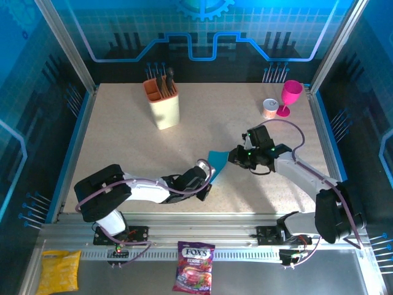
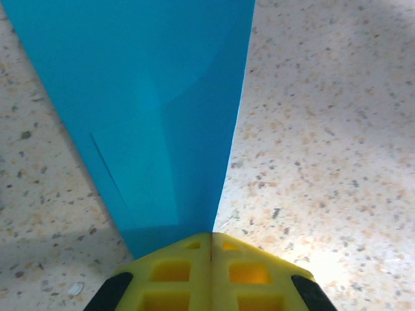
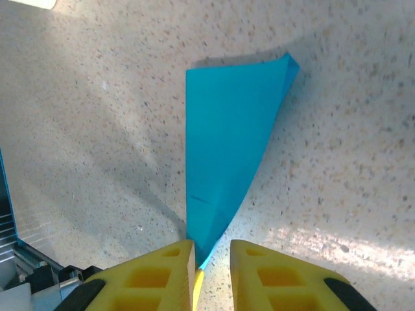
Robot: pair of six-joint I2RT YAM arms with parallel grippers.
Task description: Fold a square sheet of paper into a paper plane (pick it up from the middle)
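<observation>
The cyan-blue sheet of paper (image 1: 217, 163) is folded into a narrow, tapering shape and sits mid-table between my two grippers. In the left wrist view the paper (image 2: 162, 110) shows faint creases and runs up from my left gripper (image 2: 211, 234), whose yellow jaws are pressed together on its lower edge. From above, the left gripper (image 1: 209, 174) is at the paper's near-left end. My right gripper (image 1: 234, 157) is at the paper's right end. In the right wrist view its jaws (image 3: 213, 249) stand slightly apart, with the pointed tip of the paper (image 3: 224, 142) in the gap by the left finger.
A beige utensil holder (image 1: 163, 101) stands at the back left. A pink goblet (image 1: 290, 96) and a small can (image 1: 269, 108) stand at the back right. A candy bag (image 1: 194, 265) and a yellow packet (image 1: 59, 270) lie in front of the front rail.
</observation>
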